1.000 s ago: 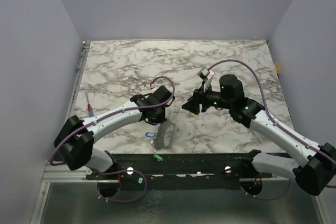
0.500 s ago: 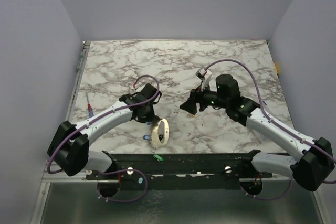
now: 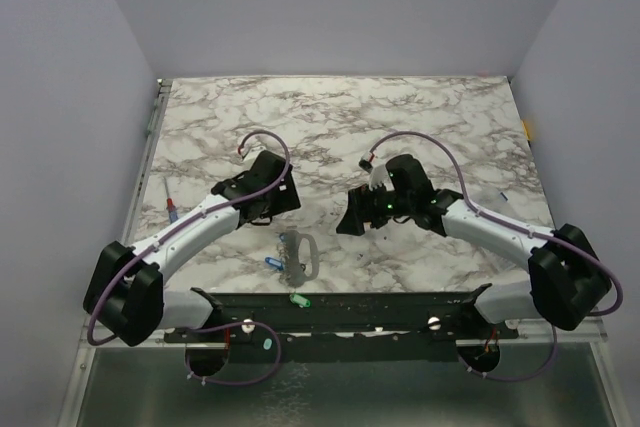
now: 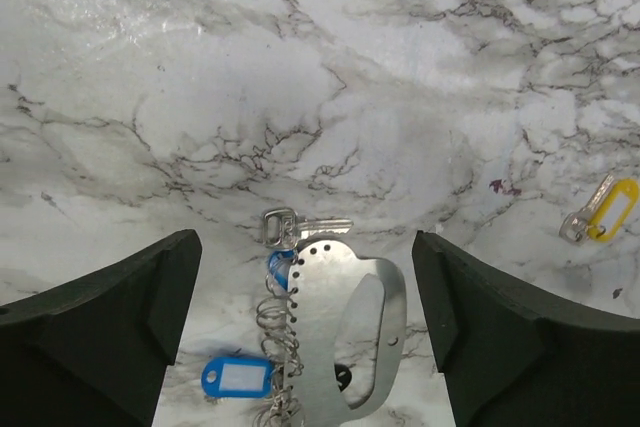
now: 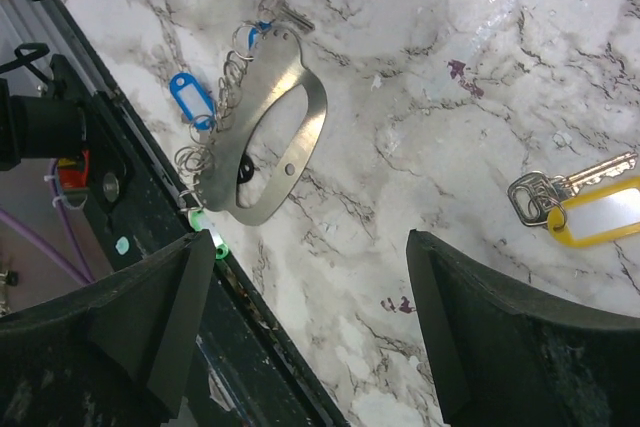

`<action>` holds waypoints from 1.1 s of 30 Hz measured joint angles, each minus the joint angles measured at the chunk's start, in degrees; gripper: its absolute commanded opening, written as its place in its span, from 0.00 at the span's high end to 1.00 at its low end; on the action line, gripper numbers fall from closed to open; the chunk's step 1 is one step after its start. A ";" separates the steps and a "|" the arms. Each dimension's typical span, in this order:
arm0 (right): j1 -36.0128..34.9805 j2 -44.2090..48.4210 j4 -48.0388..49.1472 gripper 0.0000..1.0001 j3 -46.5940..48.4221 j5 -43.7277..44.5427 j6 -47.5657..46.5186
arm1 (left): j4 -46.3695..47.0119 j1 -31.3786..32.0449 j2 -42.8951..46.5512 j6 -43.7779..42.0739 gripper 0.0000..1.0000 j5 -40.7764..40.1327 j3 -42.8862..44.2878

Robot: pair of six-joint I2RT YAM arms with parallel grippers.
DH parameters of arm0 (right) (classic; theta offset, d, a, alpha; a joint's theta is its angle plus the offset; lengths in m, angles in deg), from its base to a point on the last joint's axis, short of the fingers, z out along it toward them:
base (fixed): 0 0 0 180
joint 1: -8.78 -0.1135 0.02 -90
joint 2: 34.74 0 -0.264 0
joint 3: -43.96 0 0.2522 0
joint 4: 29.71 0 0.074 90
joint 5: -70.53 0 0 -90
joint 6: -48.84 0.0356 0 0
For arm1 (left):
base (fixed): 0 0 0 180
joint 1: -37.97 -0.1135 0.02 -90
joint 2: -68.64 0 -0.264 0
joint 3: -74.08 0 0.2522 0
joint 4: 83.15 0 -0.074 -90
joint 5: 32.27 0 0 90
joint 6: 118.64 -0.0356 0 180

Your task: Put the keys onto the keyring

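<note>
Keyring [image 4: 345, 332] lies flat near the bench's [image 3: 450, 117] near edge, blue-tagged key [image 4: 237, 377] right at its rings, yellow-tagged key [image 5: 585, 209] lying apart. Left gripper [image 3: 278, 199] and right gripper [image 3: 352, 219] both gape wide, empty.

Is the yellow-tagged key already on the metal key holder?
No, the yellow-tagged key lies alone on the marble table, well apart from the metal holder.

The counter [image 4: 400, 67] is white marble veined in grey and black. The keyring [image 4: 318, 347] is plain silver metal. There is a blue tag [image 4: 238, 377], a yellow tag [image 4: 612, 210] and a green tag [image 3: 300, 300].
</note>
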 measured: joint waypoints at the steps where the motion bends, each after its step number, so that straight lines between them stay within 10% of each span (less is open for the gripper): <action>1: 0.00 -0.42 0.00 0.14 0.00 0.02 0.20 | -1.25 0.00 0.24 -0.70 0.14 0.22 0.31; 14: 0.00 -2.05 0.00 0.16 0.46 1.66 0.81 | -14.75 13.77 6.54 4.72 0.52 5.62 -2.54; 33: 0.00 0.59 -0.20 0.16 0.15 1.88 0.81 | -15.45 28.41 8.70 17.99 0.59 -1.66 -10.01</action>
